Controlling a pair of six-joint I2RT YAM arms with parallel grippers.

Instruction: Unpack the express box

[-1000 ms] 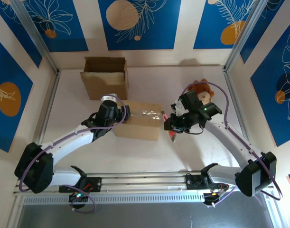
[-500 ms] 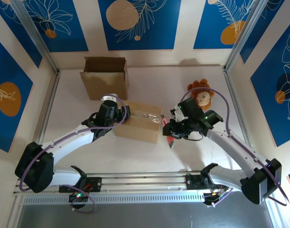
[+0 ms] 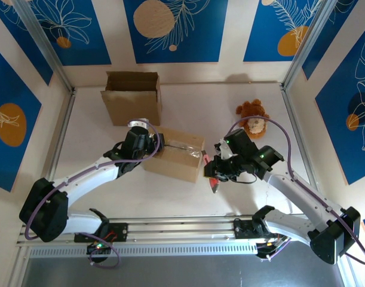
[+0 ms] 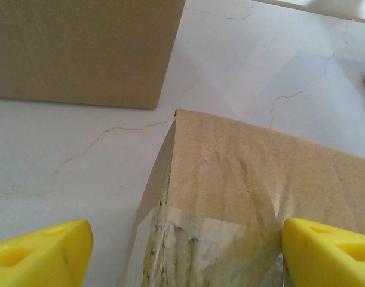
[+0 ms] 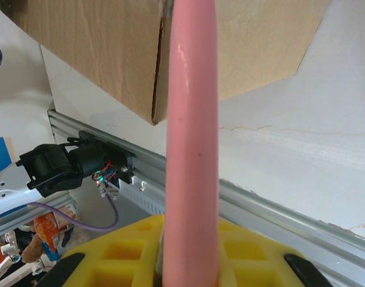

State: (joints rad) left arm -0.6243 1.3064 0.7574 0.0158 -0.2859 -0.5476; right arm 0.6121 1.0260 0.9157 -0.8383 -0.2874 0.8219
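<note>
Cardboard taped box (image 3: 179, 160), left hand (image 3: 155, 142) spread wide over its end, right hand (image 3: 213, 171) clamped on pink tool (image 5: 191, 119)

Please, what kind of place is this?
Probably a robot lab work cell, not a real parcel depot: a white table framed by aluminium posts, printed blue wall panels, and the left arm and right arm bolted to a rail at the near edge.

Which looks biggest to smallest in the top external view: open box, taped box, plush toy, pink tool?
1. open box and taped box: they look about alike, so I won't rank one over the other.
2. plush toy
3. pink tool, only partly visible
</note>
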